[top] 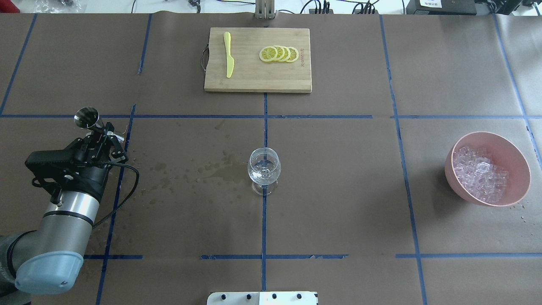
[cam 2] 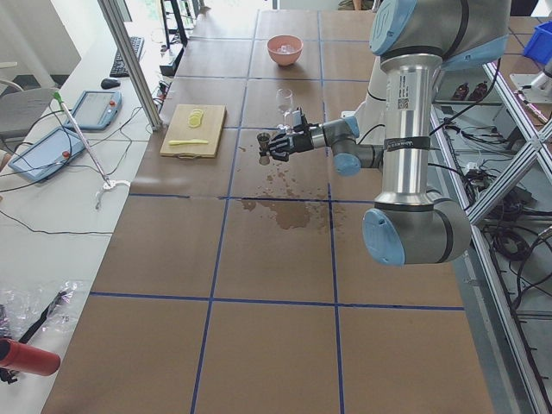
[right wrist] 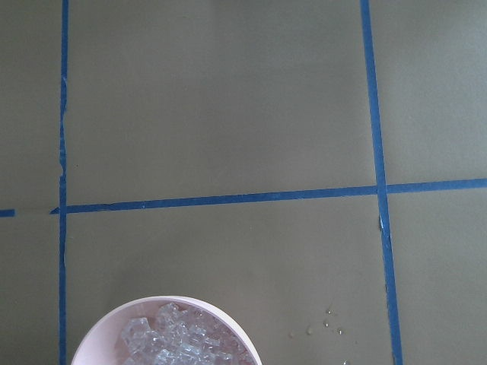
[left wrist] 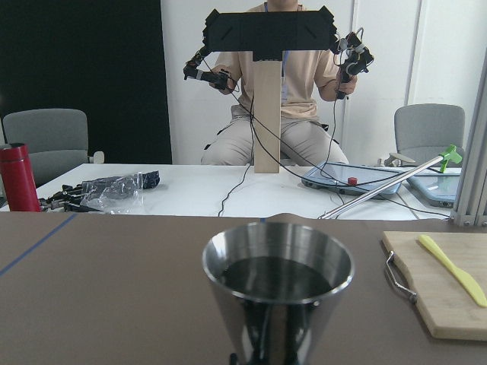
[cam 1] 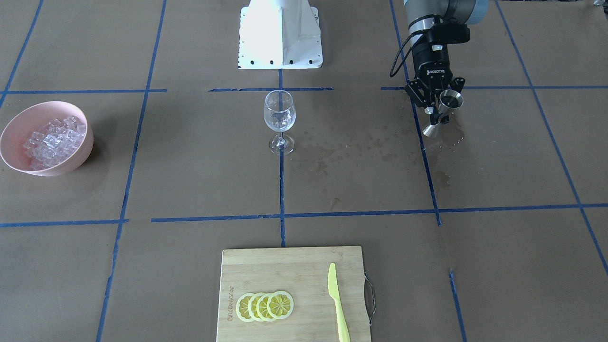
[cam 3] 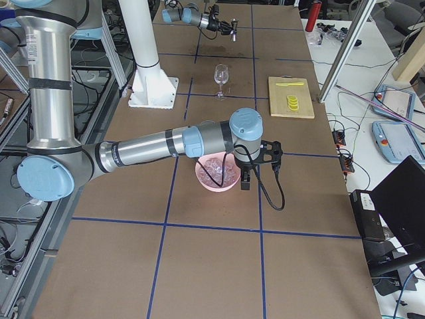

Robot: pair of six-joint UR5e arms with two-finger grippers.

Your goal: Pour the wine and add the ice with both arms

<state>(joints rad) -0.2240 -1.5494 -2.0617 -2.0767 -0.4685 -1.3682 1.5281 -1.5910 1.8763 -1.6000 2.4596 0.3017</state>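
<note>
My left gripper point(cam 1: 437, 113) point(top: 101, 133) is shut on the waist of a steel double-ended jigger point(cam 1: 451, 100) point(top: 86, 117), held tilted well above the table on my left side. The left wrist view shows dark-looking wine point(left wrist: 277, 277) inside the jigger's cup point(left wrist: 278, 304). A clear wine glass point(cam 1: 280, 115) point(top: 264, 168) stands upright at the table's middle. The ice point(cam 1: 51, 140) point(top: 480, 174) point(right wrist: 173, 344) is heaped in a pink bowl point(cam 1: 83, 156) point(top: 521, 168) on my right. My right gripper point(cam 3: 245, 181) hangs at the bowl point(cam 3: 202, 183); it is open.
A wooden cutting board point(top: 254, 80) at the far edge carries lemon slices point(top: 279, 54) and a yellow-green knife point(top: 228, 54). Wet spots point(top: 199, 171) darken the paper between jigger and glass. The white robot base point(cam 1: 280, 33) stands behind the glass. A person point(left wrist: 281, 99) sits beyond the table.
</note>
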